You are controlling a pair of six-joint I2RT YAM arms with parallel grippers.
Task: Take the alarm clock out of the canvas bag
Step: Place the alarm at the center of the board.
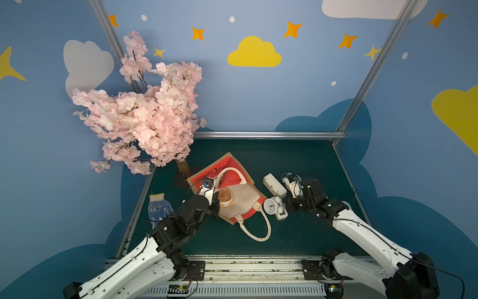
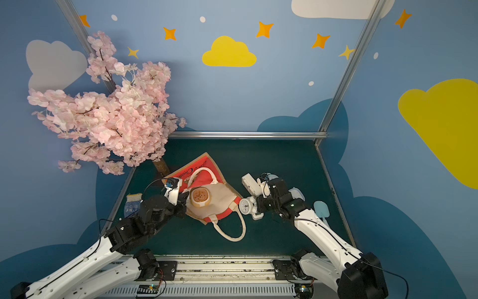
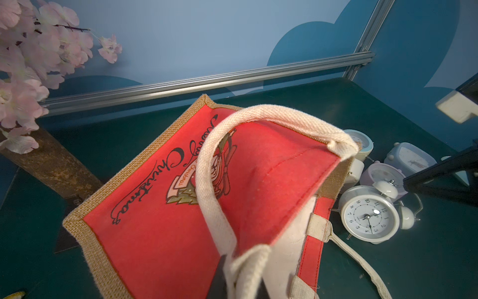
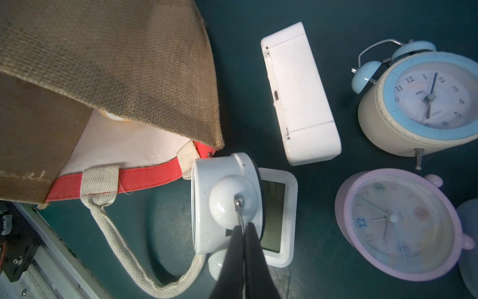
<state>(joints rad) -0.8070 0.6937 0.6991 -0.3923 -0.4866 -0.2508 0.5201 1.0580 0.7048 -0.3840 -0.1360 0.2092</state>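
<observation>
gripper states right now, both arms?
left gripper: shut on the canvas bag, at the base of a handle.
right gripper: shut on the wire handle of the white alarm clock.

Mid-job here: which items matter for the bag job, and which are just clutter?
Job: red-and-burlap canvas bag; white twin-bell alarm clock, clamped in right pincer; left pincer gripping cream handle; cream clock inside bag.
Clutter: white rectangular box; blue-rimmed bell clock; pink round clock; white digital clock; knitted glove; pink blossom tree.

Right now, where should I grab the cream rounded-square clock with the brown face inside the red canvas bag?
I'd pinch the clock across two opposite sides of its cream rim, coming down: it lies face-up on the bag's exposed lining, with the left gripper holding the cream handle clear.
</observation>
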